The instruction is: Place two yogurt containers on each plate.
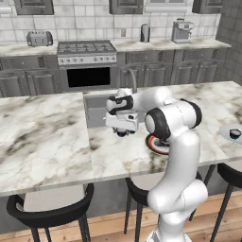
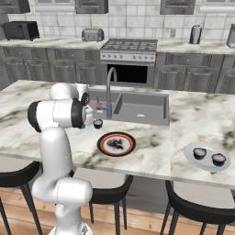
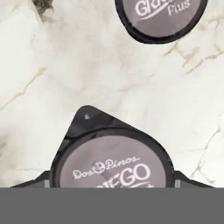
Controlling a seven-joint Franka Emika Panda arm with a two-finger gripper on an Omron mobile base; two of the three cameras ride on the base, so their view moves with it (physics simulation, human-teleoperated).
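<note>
Yogurt containers fill the white plate; the end effector, clamped on another, hovers near the red-rimmed plate.

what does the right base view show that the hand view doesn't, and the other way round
Right base view: the white plate already carrying two yogurts, the red-rimmed plate with none on it, and the sink.
Hand view: lid print, "Dos Pinos" on the near yogurt, and more on a second yogurt lying on the marble beyond it.
Both: the second yogurt, small and dark in the right base view, and the marble counter.
</note>
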